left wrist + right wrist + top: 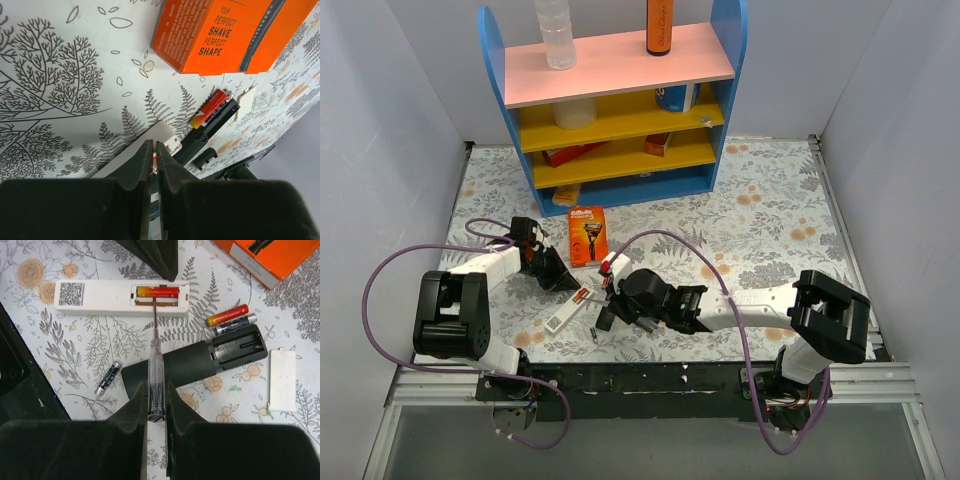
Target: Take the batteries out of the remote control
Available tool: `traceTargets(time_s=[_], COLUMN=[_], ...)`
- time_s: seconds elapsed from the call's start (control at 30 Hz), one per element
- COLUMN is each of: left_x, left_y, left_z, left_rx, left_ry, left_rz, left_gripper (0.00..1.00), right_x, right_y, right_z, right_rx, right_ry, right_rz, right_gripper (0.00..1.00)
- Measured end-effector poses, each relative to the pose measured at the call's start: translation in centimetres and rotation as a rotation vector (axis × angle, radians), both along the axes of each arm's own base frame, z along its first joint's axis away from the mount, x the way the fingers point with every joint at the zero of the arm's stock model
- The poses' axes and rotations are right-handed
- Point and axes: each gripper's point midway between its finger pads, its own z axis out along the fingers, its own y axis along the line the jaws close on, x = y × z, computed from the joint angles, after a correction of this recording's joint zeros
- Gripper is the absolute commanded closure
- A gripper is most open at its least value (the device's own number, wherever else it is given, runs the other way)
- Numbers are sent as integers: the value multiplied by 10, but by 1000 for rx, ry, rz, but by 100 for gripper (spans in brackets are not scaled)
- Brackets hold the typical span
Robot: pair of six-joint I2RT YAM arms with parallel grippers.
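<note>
The right hand (pixel 156 390) is seen pinched on a screwdriver (pixel 155 362), the clear handle being clamped between both fingers and the thin shaft pointed away from the wrist. The tip is set against the open compartment of the white remote (pixel 100 296), right at the seated battery (pixel 157 291), a red-orange cylinder lodged in its slot. The left hand (pixel 154 150) is shown with its fingers pressed together and nothing between them; its tips are held just over the far edge of the white remote, and whether contact is made cannot be told.

The loose battery (pixel 227 315), also red-orange, is found to the right of the screwdriver shaft, beside a dark battery (pixel 235 323) and just next to the bared, empty compartment of the black remote (pixel 190 362). Another dark battery (pixel 108 378) is laid left of the right hand, and a white cover (pixel 282 380) at the far right.

Everything is carried on a counter (pixel 65 350) dressed in a floral, fern-printed cloth. An orange razor package (pixel 270 255) is placed beyond the remotes, and a blue shelf (pixel 620 100) with pink and yellow boards is set against pale walls
</note>
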Motion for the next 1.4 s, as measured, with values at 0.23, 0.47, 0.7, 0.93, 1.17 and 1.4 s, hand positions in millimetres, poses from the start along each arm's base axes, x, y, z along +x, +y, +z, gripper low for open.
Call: traceTargets(time_s=[0.23, 0.47, 0.7, 0.93, 1.17, 1.4], left_x=[1, 1, 1, -1, 6, 16], left_y=[0, -1, -2, 2, 19, 40], left_z=[-1, -1, 0, 3, 7, 12], left_rx=[10, 13, 13, 58, 172, 301], left_ry=[-1, 0, 0, -3, 0, -27], left_rz=[0, -1, -2, 2, 42, 54], left_gripper=[95, 96, 96, 85, 80, 83], right_x=[-14, -15, -14, -8, -19, -45], right_y=[-13, -21, -19, -17, -3, -14], right_z=[-32, -51, -45, -26, 8, 3], right_rx=[-68, -107, -131, -174, -188, -263], right_ry=[37, 52, 50, 34, 94, 188], right_rz=[-5, -29, -24, -10, 89, 200], right_gripper=[99, 99, 99, 99, 99, 99])
